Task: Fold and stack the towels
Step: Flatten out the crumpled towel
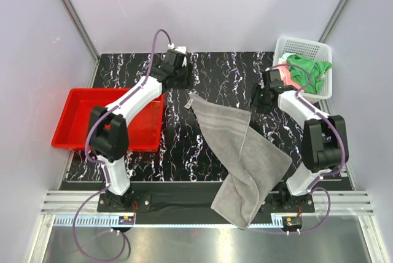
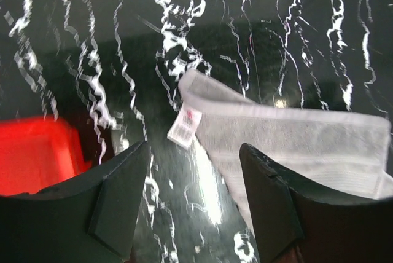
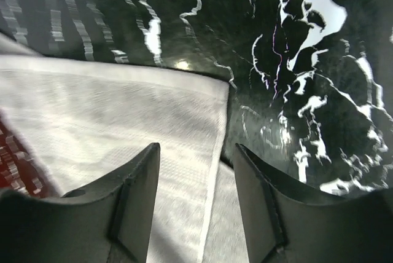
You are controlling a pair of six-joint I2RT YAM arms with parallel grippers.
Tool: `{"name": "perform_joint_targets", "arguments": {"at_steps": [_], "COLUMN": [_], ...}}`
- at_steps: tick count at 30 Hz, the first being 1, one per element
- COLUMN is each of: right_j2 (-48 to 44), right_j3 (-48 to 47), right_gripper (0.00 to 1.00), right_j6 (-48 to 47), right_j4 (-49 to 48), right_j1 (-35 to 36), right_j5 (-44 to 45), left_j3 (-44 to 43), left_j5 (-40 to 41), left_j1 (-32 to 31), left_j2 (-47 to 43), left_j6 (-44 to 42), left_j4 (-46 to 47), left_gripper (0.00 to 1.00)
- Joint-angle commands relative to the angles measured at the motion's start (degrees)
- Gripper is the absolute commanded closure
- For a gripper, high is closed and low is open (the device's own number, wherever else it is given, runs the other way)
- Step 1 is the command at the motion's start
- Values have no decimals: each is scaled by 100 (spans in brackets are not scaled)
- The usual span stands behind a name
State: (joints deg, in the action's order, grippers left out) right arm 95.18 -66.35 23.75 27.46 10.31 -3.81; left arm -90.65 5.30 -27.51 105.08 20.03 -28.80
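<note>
A large grey towel (image 1: 236,152) lies slantwise across the black marbled table, and its lower end hangs over the near edge. Its far-left corner with a white label (image 2: 184,125) sits just ahead of my left gripper (image 2: 195,146), which is open above bare table. My right gripper (image 3: 195,147) is open over the towel's far-right corner (image 3: 209,100), with nothing between its fingers. From above, the left gripper (image 1: 178,77) and right gripper (image 1: 262,96) flank the towel's far edge. A bright green towel (image 1: 309,69) and a salmon-pink towel (image 1: 284,74) are bunched in the basket.
The white perforated basket (image 1: 319,48) stands at the back right corner, close behind the right arm. A red tray (image 1: 77,118) sits at the left edge, partly under the left arm. Grey walls close in the table on three sides.
</note>
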Motion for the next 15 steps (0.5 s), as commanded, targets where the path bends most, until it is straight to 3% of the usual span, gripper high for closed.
{"name": "perform_joint_targets", "arguments": {"at_steps": [1, 6, 12, 15], "right_j2": [316, 835, 1152, 1284], "right_j3": [43, 17, 157, 192], "right_gripper": [44, 46, 48, 55], "right_j6": [77, 156, 174, 148], "right_j4": [-565, -663, -918, -1041], "right_j1": [15, 15, 24, 24], "right_j5": [179, 345, 189, 57], "left_j3": [-646, -1269, -1104, -920], "left_j5": [-318, -416, -715, -758], "left_j1": [114, 228, 228, 228], "left_j2": [564, 1278, 1437, 1384], "left_j6": [-447, -465, -518, -509], "left_j4": [-240, -556, -337, -232], "left_gripper": [34, 34, 34, 34]}}
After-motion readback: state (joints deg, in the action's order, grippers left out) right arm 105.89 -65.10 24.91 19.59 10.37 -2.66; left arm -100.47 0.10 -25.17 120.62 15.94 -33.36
